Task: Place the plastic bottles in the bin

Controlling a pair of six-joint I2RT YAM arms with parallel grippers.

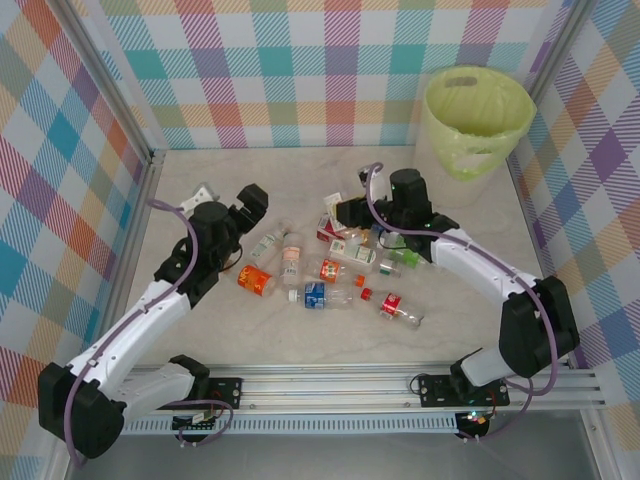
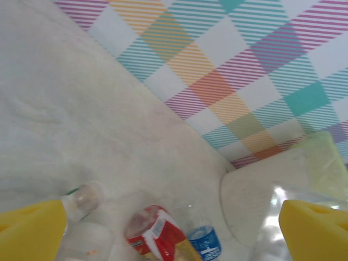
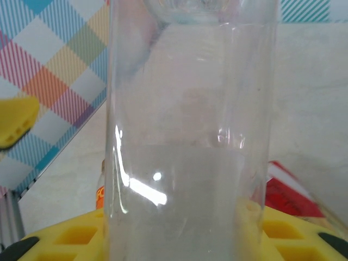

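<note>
1. Currently the left claw point(image 1: 252, 200) gapes wide and empty at the pile's left edge.
2. Most plastic bottles point(image 1: 316, 293) lie loose mid-tabletop point(image 1: 200, 170).
3. Right claw point(image 1: 338, 208) is clamped on a clear bottle point(image 3: 190, 163), high over the pile.
4. Bin point(image 1: 466, 152) stands far right. Nearly all of the job is left, I'd judge.

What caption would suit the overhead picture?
Plastic bottles lie between left arm and right arm; bag-lined bin stands far right.

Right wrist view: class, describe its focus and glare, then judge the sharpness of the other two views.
Right wrist view: the clear bottle looks soft, with white glints on its wall; left wrist view: the bottles at the bottom are blurred, the checked wall crisper; top view: sharp, evenly lit.
</note>
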